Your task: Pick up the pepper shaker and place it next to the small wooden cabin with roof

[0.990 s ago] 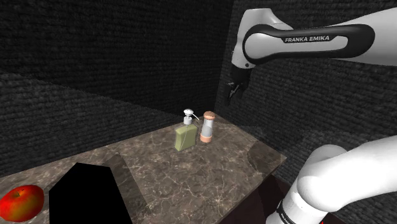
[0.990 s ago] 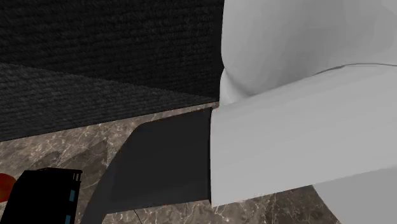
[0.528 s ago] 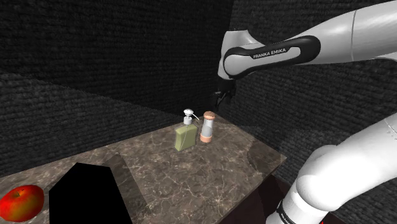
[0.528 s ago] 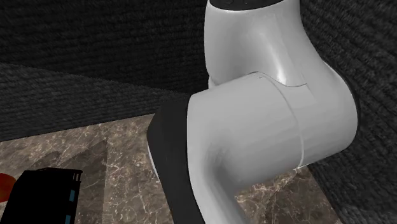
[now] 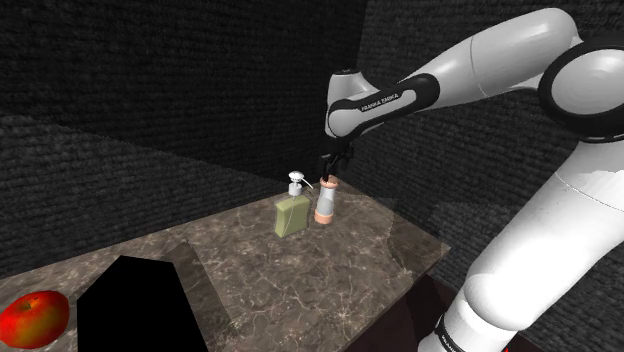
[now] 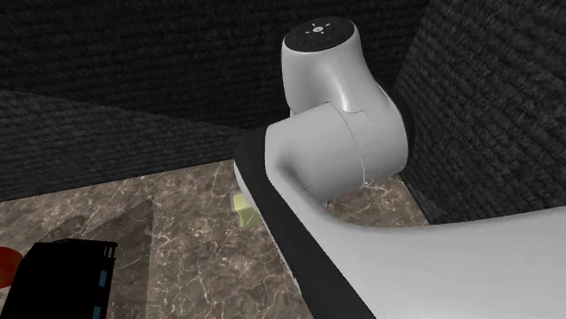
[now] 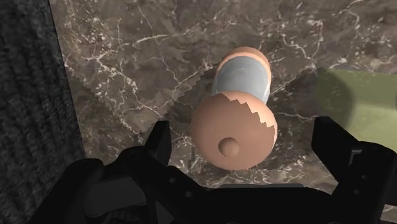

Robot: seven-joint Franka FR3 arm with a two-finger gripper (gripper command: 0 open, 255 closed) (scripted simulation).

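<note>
Gripper (image 7: 245, 130) is wide open, holds nothing. Pepper shaker (image 7: 236, 124) sits straight below it, centred between the fingers (image 7: 160, 137), untouched. It stands upright, long axis vertical, in line with the approach. Tan knobbed cap and base, grey middle. It stands just beside the green soap bottle (image 5: 291, 214) on the marble table (image 5: 300, 285).

The cylindrical pepper shaker (image 7: 236, 108) has a silvery-grey body with a peach cap and base. The rectangular soap bottle (image 5: 291, 215) is olive green with a white pump. The marble tabletop (image 5: 300, 270) is dark brown, veined white.
</note>
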